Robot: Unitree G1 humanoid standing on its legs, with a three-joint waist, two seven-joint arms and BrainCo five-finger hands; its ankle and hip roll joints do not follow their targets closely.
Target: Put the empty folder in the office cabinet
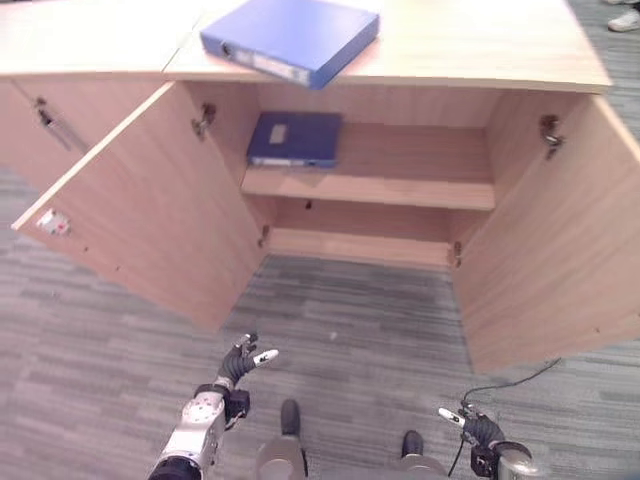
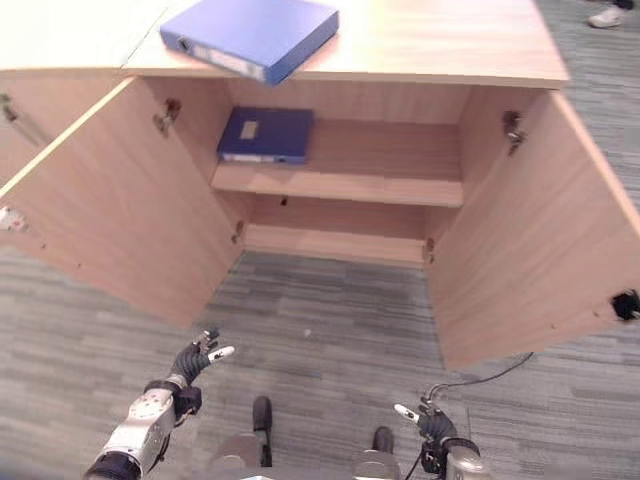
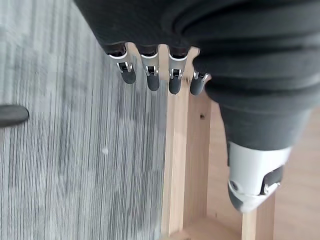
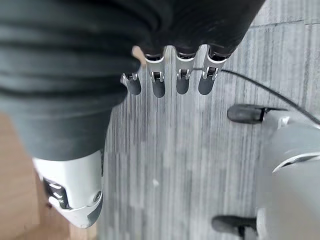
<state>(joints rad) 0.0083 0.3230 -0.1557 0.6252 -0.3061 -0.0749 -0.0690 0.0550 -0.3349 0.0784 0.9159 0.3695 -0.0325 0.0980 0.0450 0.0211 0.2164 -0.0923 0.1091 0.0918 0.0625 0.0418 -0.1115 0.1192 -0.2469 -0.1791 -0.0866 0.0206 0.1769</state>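
Note:
A blue folder (image 1: 292, 36) lies flat on top of the wooden cabinet (image 1: 420, 62), its spine jutting slightly past the front edge. A second, darker blue folder (image 1: 294, 138) lies on the cabinet's inner shelf (image 1: 400, 188) at the left. Both cabinet doors stand open. My left hand (image 1: 240, 364) hangs low over the carpet in front of the left door (image 1: 150, 210), fingers (image 3: 152, 77) relaxed and holding nothing. Low at the right, my right hand (image 1: 472, 428) is also empty, with its fingers (image 4: 182, 80) straight.
The right door (image 1: 560, 250) swings out toward me. Grey carpet (image 1: 350, 330) lies between me and the cabinet. A person's shoe (image 1: 624, 18) shows at the far right behind the cabinet. Another closed cabinet section (image 1: 50, 110) adjoins on the left.

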